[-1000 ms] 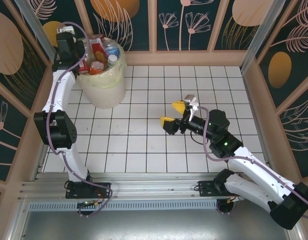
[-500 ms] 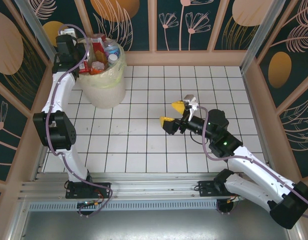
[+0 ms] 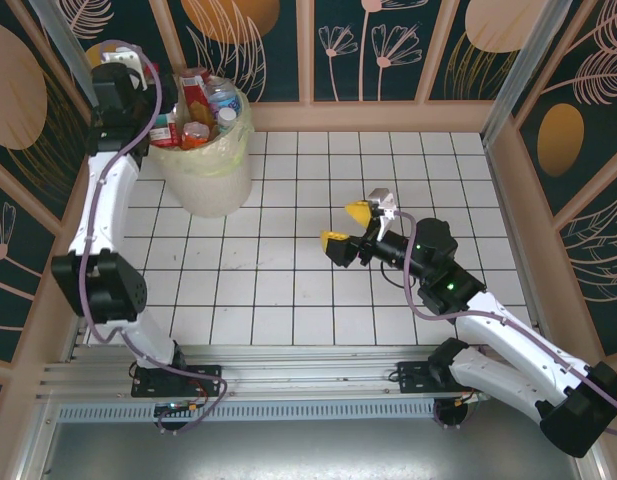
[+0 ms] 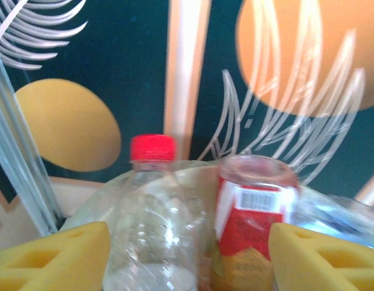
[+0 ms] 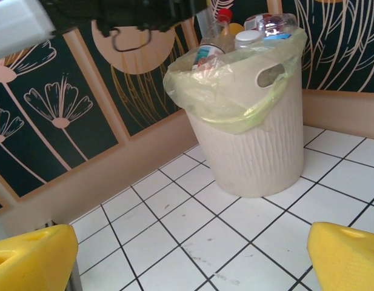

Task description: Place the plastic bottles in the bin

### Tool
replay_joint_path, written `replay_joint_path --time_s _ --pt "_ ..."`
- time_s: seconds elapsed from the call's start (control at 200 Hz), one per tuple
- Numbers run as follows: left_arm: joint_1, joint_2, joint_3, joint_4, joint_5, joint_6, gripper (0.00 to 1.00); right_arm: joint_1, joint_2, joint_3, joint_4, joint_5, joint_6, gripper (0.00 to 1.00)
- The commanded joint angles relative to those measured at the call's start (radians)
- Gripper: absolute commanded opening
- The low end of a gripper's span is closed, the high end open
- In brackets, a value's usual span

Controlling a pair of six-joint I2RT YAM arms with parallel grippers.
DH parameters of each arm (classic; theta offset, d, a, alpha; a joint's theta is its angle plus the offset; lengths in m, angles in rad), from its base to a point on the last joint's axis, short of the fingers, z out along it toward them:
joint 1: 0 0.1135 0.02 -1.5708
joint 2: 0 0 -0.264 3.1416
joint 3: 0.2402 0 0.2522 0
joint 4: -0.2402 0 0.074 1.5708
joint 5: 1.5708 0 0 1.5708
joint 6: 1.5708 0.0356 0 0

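Observation:
The bin (image 3: 210, 172), a white bucket with a pale yellow liner, stands at the far left and is heaped with plastic bottles (image 3: 200, 102). My left gripper (image 3: 158, 120) hovers at the bin's left rim. In the left wrist view this gripper (image 4: 190, 257) is open, its yellow pads wide apart. A clear red-capped bottle (image 4: 153, 212) and a red-labelled bottle (image 4: 253, 206) lie in the bin just beyond them. My right gripper (image 3: 346, 225) hangs open over mid-table, holding nothing. The right wrist view shows that gripper (image 5: 191, 257) above bare tiles, facing the bin (image 5: 253, 139) and its bottles (image 5: 217, 36).
The white tiled table (image 3: 318, 290) is walled by patterned panels (image 3: 388, 50) on three sides. The bin sits close to the left and back walls.
My left gripper has opened wider at the bin's rim, and the left arm has swung back toward the left wall. The right arm has not moved.

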Motion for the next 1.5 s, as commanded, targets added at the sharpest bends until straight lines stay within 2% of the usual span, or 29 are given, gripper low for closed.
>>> replay_joint_path --time_s 0.0,0.14,0.21,0.39,0.605,0.751,0.856,1.061,1.186,1.246,1.376,1.496 --pt "0.000 -0.132 -0.102 0.087 0.130 -0.040 0.82 -0.001 -0.010 0.008 -0.004 0.050 -0.028 0.98" --pt "-0.005 -0.290 -0.301 0.190 0.257 -0.085 0.98 -0.001 -0.010 0.011 -0.010 0.073 -0.045 0.98" --pt "-0.024 -0.371 -0.407 0.234 0.279 -0.104 0.99 0.001 -0.011 0.011 -0.016 0.092 -0.052 0.98" --pt "-0.162 -0.550 -0.614 0.235 0.127 -0.089 0.99 0.000 -0.013 0.006 -0.032 0.181 -0.070 0.99" --pt "-0.243 -0.750 -0.859 0.298 0.021 -0.150 0.99 -0.003 -0.028 -0.048 -0.026 0.339 -0.132 0.99" --pt "-0.301 -0.841 -0.998 0.332 -0.052 -0.166 0.99 -0.012 -0.047 -0.075 -0.047 0.490 -0.147 0.99" --pt "-0.312 -0.861 -1.093 0.370 -0.090 -0.193 0.99 -0.038 -0.032 -0.083 -0.071 0.574 -0.134 0.99" --pt "-0.314 -0.855 -1.289 0.498 -0.199 -0.244 0.99 -0.108 -0.005 -0.131 -0.030 0.572 -0.076 0.99" --pt "-0.314 -0.812 -1.342 0.514 -0.266 -0.248 0.99 -0.143 -0.012 -0.180 0.019 0.584 -0.046 0.99" --pt "-0.314 -0.787 -1.367 0.534 -0.279 -0.243 0.99 -0.204 -0.009 -0.204 0.042 0.591 -0.042 0.99" --pt "-0.313 -0.719 -1.413 0.612 -0.420 -0.247 0.99 -0.324 0.012 -0.267 0.120 0.617 -0.012 0.99" --pt "-0.312 -0.665 -1.444 0.694 -0.552 -0.181 0.99 -0.492 0.035 -0.344 0.239 0.552 0.011 0.99"
